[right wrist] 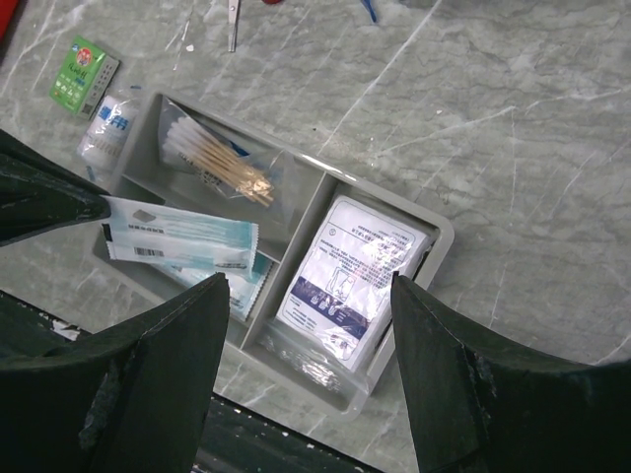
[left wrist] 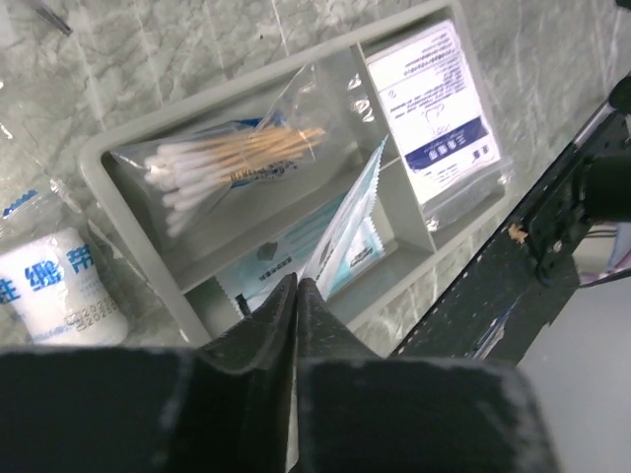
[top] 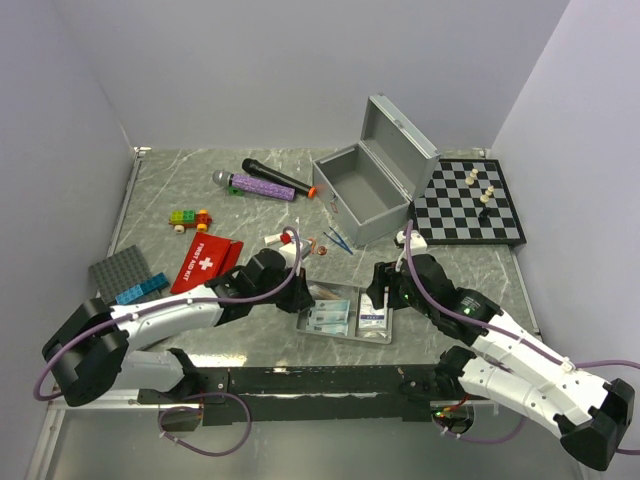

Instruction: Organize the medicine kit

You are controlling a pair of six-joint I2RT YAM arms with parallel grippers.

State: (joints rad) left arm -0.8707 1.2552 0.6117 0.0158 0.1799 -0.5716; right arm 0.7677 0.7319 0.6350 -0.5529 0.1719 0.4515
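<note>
Left wrist: tray holds cotton swabs, white sachet; left hand pinches teal packet; right hand wide open, empty.

Bandage roll half off-frame, left.

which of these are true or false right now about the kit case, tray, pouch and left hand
1. The silver-grey metal case has its lid shut. False: the lid stands open.
2. The left hand is shut on a teal-and-white flat packet. True.
3. The clear bag of cotton swabs lies in the grey divided tray. True.
4. The red white-cross pouch is inside the case. False: it lies on the grey marbled table, left of the tray.
</note>
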